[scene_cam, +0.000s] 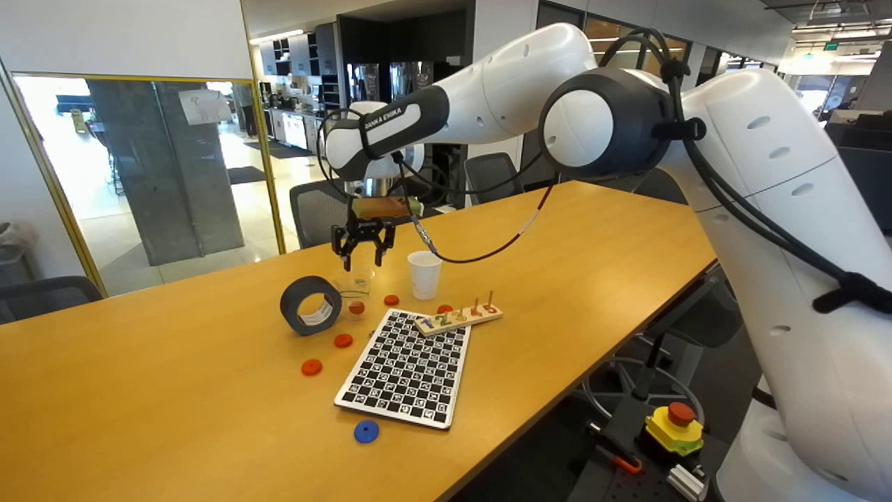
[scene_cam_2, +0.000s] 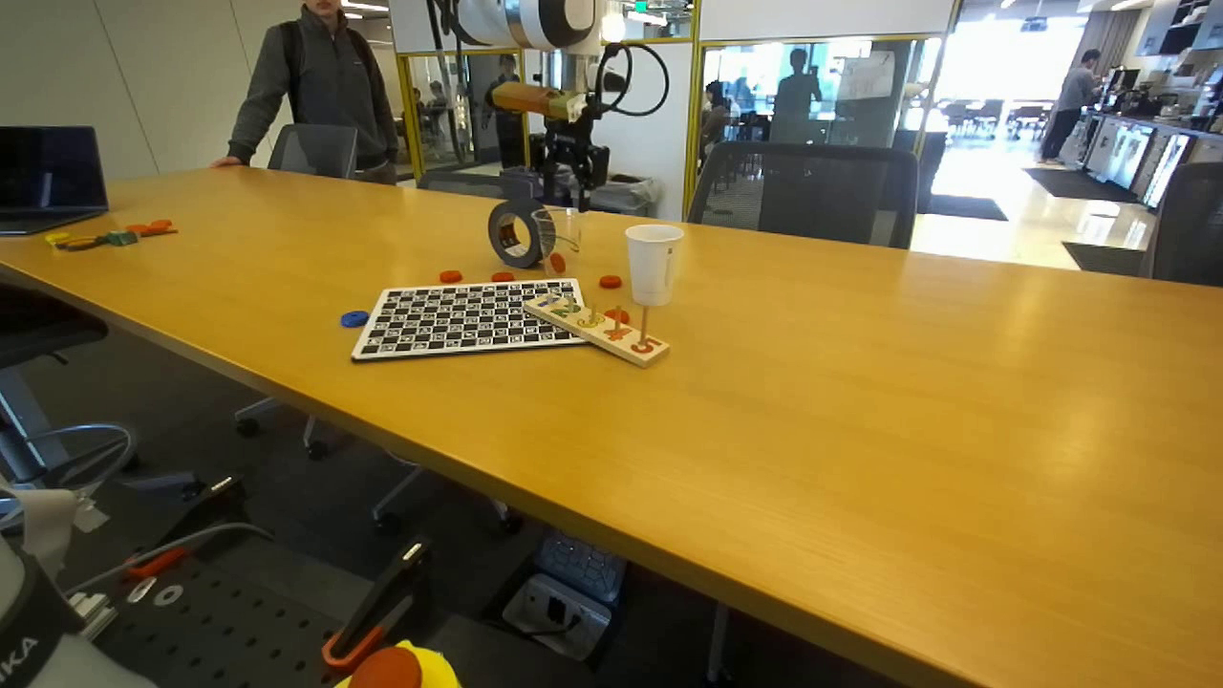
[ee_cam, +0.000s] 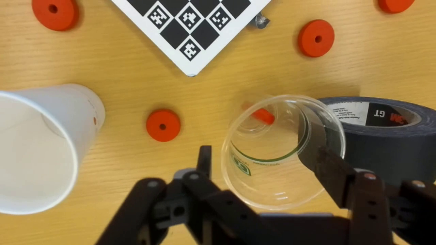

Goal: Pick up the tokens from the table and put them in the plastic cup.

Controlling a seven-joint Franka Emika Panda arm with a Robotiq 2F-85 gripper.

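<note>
One red disc (ee_cam: 264, 116) seen in clear plastic cup (ee_cam: 272, 185), near wooden table's (scene_cam_2: 908, 459) far edge; black gripper (scene_cam: 363, 265) parted wide (empty).

dark chair (scene_cam_2: 803, 196) before yellow-framed glass (scene_cam_2: 831, 110)

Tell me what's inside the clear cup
One red token, tilted, near the bottom. What's beneath it is hidden; in the wrist view, a gripper finger covers part of the clear cup.
</note>
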